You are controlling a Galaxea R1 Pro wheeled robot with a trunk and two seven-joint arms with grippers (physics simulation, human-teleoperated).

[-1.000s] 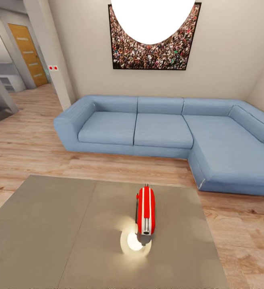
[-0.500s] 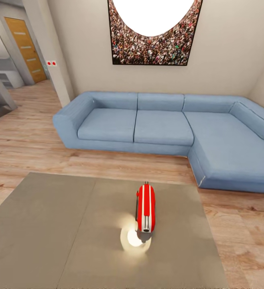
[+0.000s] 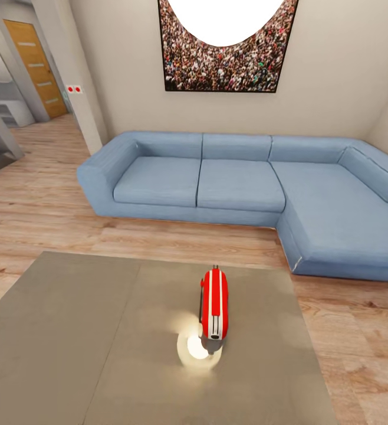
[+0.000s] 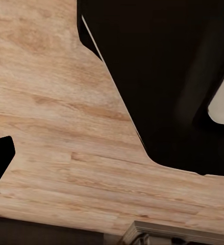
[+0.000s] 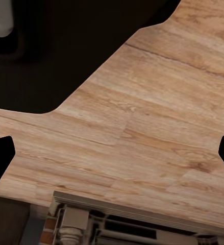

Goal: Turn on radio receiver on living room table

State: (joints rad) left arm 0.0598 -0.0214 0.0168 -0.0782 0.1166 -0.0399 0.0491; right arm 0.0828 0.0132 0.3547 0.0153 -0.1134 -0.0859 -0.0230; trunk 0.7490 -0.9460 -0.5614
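Meanwhile, the red radio (image 3: pixel 214 304) stands on the grey tabletop (image 3: pixel 88 330), right of its centre seam, white end face nearest the camera, blue sofa (image 3: pixel 247 189) beyond. Wrist views show plank floor (image 4: pixel 55 132); whether either pincer is clenched or released cannot be told.

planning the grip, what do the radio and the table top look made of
Radio receiver: likely hard plastic, a glossy red shell with white stripes. Table: a smooth grey-taupe top, glossy enough to mirror a bright lamp glare beside the radio; possibly laminate or lacquer, uncertain in a render.
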